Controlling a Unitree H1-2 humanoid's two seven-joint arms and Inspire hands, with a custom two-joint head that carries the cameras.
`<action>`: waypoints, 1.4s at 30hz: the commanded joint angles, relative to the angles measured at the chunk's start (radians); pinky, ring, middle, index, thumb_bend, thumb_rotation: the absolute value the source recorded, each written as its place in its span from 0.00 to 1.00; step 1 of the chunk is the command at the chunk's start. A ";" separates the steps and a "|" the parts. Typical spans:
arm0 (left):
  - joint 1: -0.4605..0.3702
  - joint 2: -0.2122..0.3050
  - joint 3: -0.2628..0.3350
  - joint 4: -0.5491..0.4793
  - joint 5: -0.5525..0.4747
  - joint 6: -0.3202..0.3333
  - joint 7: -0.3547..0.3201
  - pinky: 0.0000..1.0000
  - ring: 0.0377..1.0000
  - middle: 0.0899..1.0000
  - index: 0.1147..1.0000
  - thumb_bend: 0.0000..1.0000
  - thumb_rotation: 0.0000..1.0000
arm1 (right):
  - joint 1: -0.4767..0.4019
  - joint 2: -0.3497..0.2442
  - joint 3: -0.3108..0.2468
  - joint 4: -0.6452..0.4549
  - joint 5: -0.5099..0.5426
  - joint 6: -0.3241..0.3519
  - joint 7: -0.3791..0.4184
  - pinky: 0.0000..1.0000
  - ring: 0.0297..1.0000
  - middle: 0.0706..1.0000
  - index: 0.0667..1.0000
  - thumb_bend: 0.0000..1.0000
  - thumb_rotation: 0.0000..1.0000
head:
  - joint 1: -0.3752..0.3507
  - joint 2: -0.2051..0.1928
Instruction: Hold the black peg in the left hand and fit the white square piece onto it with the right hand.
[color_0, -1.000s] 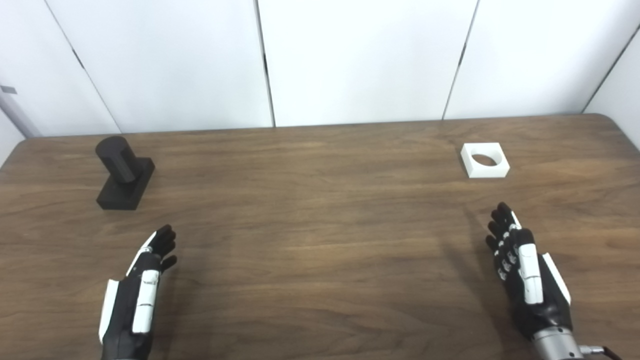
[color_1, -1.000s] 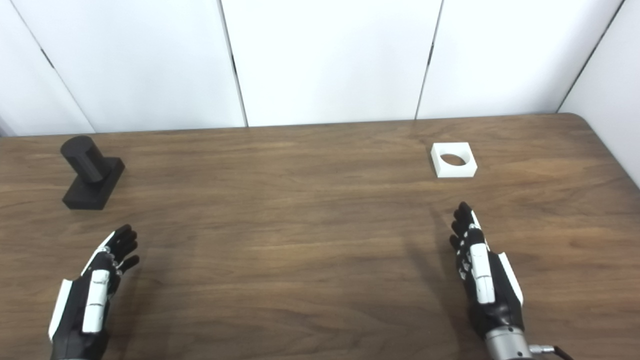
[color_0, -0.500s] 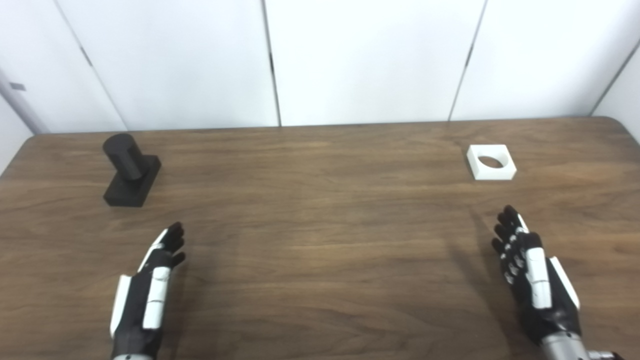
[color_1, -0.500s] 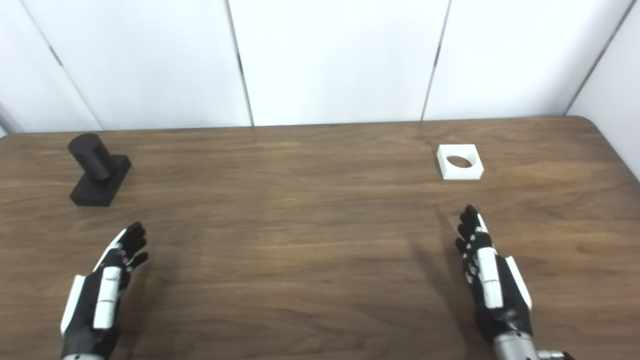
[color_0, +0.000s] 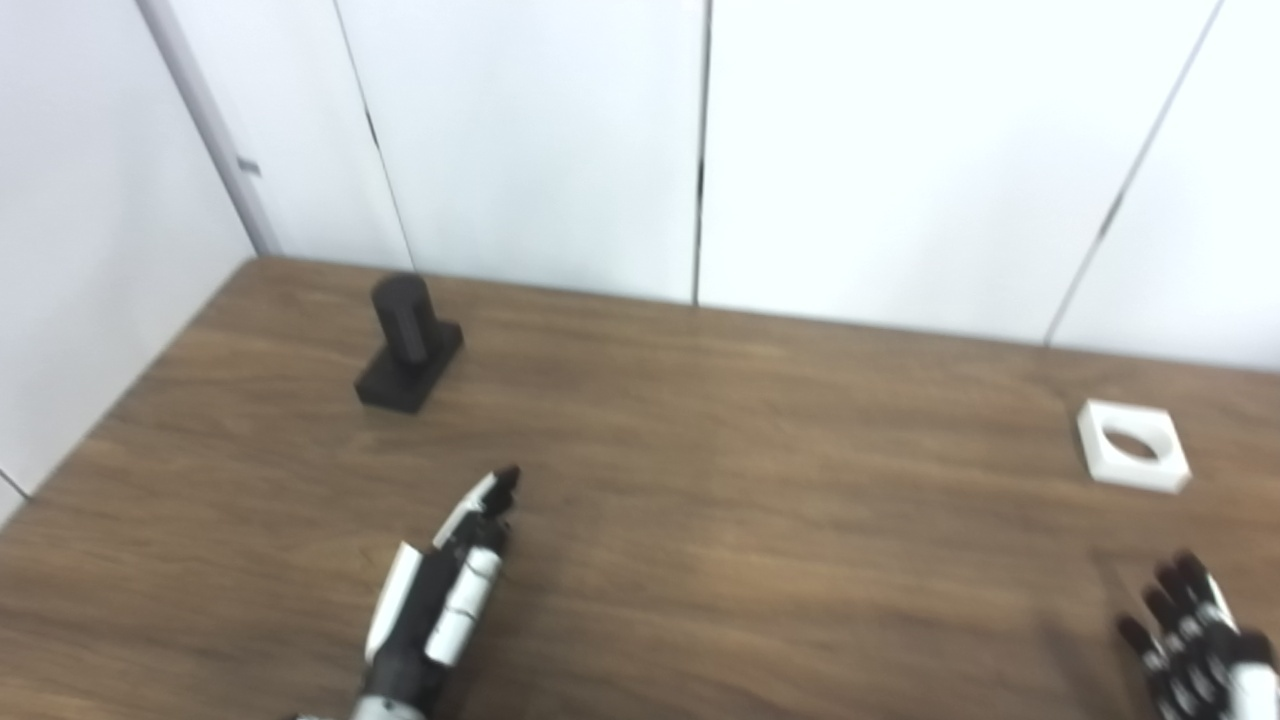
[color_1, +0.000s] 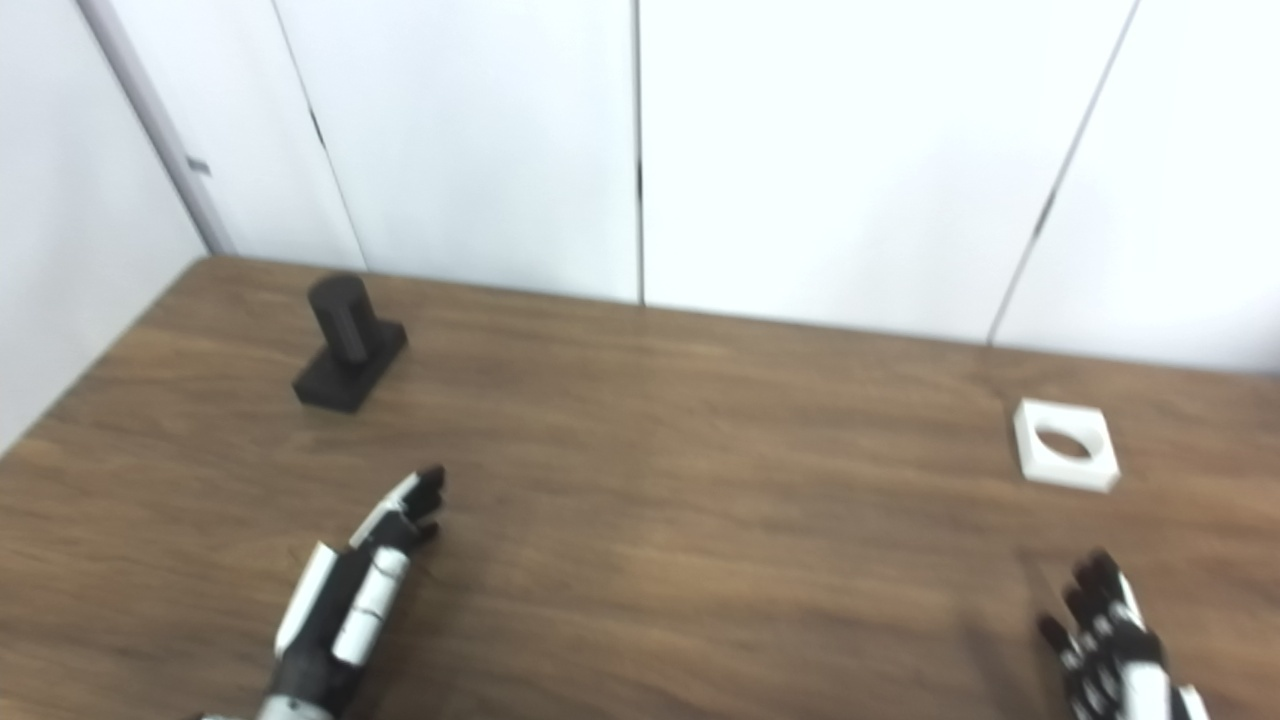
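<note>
While both hands hover empty over the tabletop (color_0: 760, 520):
Peg (color_0: 405, 340): upright on its base, far-left, well apart from L hand.
Square piece (color_0: 1133, 458): flat, far-right.
L hand (color_0: 445, 600): fingers straight, together.
R hand (color_1: 1115, 655): fingers spread.

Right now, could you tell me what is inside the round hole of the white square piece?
Only brown tabletop shows through the hole of the white square piece; nothing sits inside it. The wood beneath its solid rim is covered.
</note>
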 joint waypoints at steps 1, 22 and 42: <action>0.006 -0.042 -0.008 0.006 0.011 -0.037 0.013 0.92 0.93 0.93 0.90 0.58 0.94 | -0.013 -0.006 -0.011 -0.001 0.019 -0.017 0.006 1.00 1.00 1.00 1.00 0.60 1.00 | 0.004 -0.009; 0.000 -0.066 -0.036 0.039 0.144 -0.074 0.105 0.91 0.94 0.94 0.91 0.47 0.60 | -0.040 -0.006 -0.024 0.082 0.035 -0.080 0.010 1.00 0.97 0.91 0.96 0.69 0.99 | 0.028 -0.045; -0.116 -0.026 0.094 -0.180 0.600 0.323 0.316 0.92 0.91 0.89 0.86 0.81 0.43 | -0.043 -0.006 -0.022 0.094 0.033 -0.108 0.020 1.00 0.98 0.93 0.97 0.73 0.96 | 0.055 -0.049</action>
